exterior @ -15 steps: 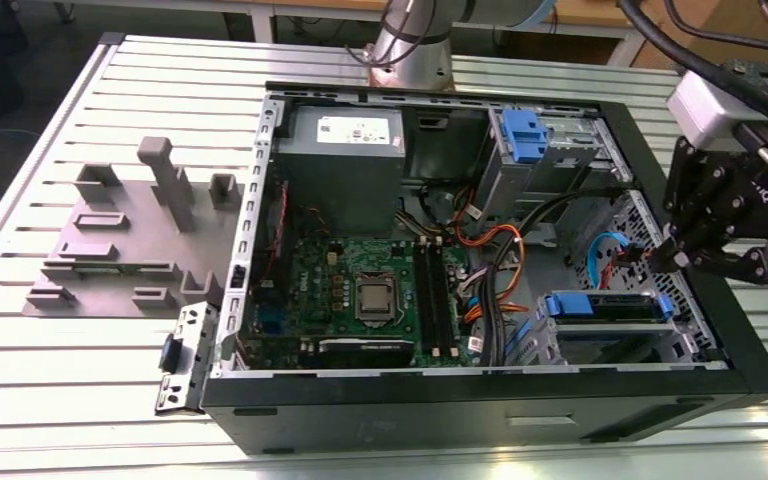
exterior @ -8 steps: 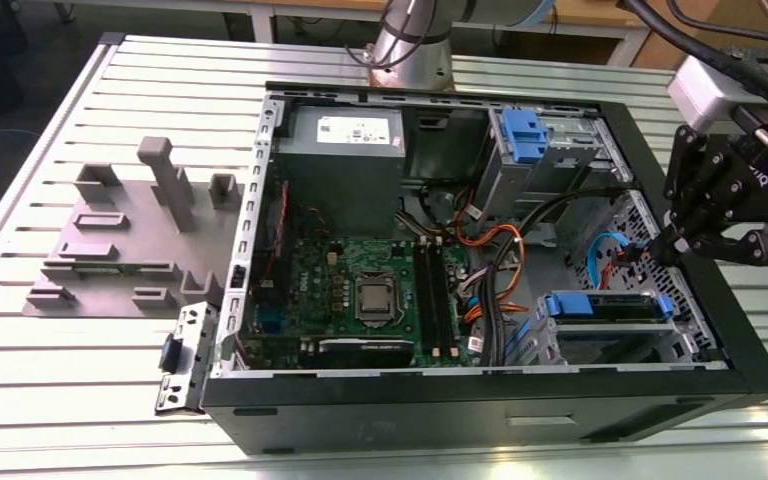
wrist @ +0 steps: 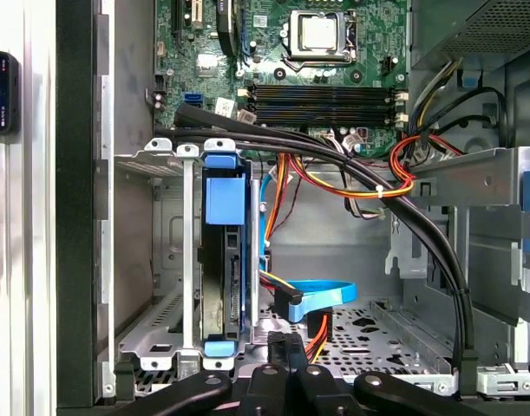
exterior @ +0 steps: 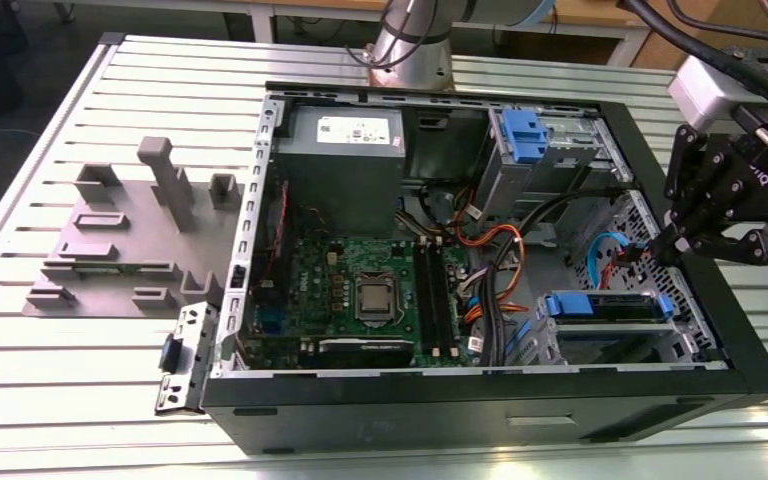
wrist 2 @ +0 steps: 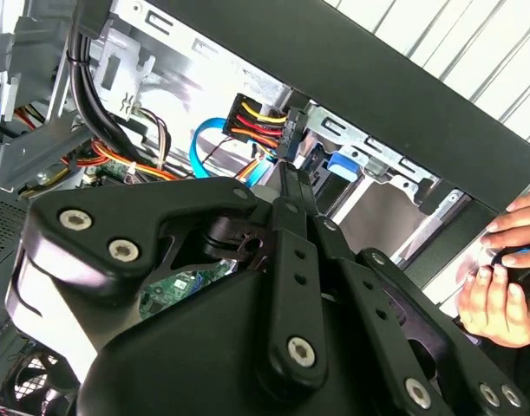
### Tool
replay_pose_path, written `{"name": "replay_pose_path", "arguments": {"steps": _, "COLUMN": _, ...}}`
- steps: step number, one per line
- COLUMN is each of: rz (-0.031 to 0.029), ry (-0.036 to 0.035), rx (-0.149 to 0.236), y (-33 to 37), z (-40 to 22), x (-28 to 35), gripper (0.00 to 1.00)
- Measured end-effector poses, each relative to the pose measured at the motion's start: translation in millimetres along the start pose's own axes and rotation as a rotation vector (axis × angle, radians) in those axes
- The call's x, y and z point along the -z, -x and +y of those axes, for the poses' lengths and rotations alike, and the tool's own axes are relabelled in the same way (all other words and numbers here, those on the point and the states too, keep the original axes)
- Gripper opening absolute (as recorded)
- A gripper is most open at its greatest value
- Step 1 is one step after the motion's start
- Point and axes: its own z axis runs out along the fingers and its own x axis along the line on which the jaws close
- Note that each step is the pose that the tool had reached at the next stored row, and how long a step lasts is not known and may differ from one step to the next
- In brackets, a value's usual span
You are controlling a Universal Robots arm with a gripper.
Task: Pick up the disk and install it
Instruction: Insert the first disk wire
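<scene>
Hovering over the open computer case (exterior: 491,405) near its wall on the exterior view's right, the gripper (exterior: 668,247) was built of matte black links set with round bolt heads. Its two slim fingers (wrist 2: 295,204) were pressed together to a narrow point, with the black connector of a red, orange and yellow power cable clasped at their tips. The disk (wrist: 232,286) stood on edge inside the drive cage (wrist: 188,260) of bright, folded and perforated sheet steel. It was flat and dark along its visible side and was edged by a blue plastic rail with a squared tab. In the exterior view the disk (exterior: 607,306) sat in the lower bay, near the gripper's tips but apart from them. A flat, glossy blue data cable (wrist: 321,295) curled just beside the disk, and a bundle of smooth black cables (wrist: 334,156) ran across the top of the cage. The green motherboard (exterior: 357,270) carried a square metal-capped processor (exterior: 375,297) and long black memory slots (wrist: 321,95). A grey metal power supply (exterior: 341,150) occupied the far corner. The case rested on a ribbed aluminium table (exterior: 77,400), beside a blocky grey plastic fixture (exterior: 131,230). A person's hand (wrist 2: 507,277) lay just beyond the case's black rim.
</scene>
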Motion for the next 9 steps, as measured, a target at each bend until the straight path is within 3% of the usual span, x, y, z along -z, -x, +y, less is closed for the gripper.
{"name": "replay_pose_path", "arguments": {"steps": 5, "rz": 0.0003, "ry": 0.0, "rx": 0.0, "y": 0.0, "z": 0.0, "x": 0.0, "gripper": 0.11}}
{"name": "replay_pose_path", "arguments": {"steps": 6, "rz": 0.0027, "ry": -0.0001, "rx": 0.0, "y": 0.1, "z": 0.0, "x": -0.1, "gripper": 0.11}}
{"name": "replay_pose_path", "arguments": {"steps": 7, "rz": 0.0077, "ry": -0.0001, "rx": 0.0, "y": 0.2, "z": 0.0, "x": 0.0, "gripper": 0.11}}
{"name": "replay_pose_path", "arguments": {"steps": 8, "rz": 0.0186, "ry": -0.0003, "rx": 0.0, "y": 0.9, "z": 0.0, "x": -0.5, "gripper": 0.11}}
{"name": "replay_pose_path", "arguments": {"steps": 9, "rz": 0.023, "ry": -0.0003, "rx": 0.001, "y": 1.6, "z": 0.0, "x": -0.6, "gripper": 0.11}}
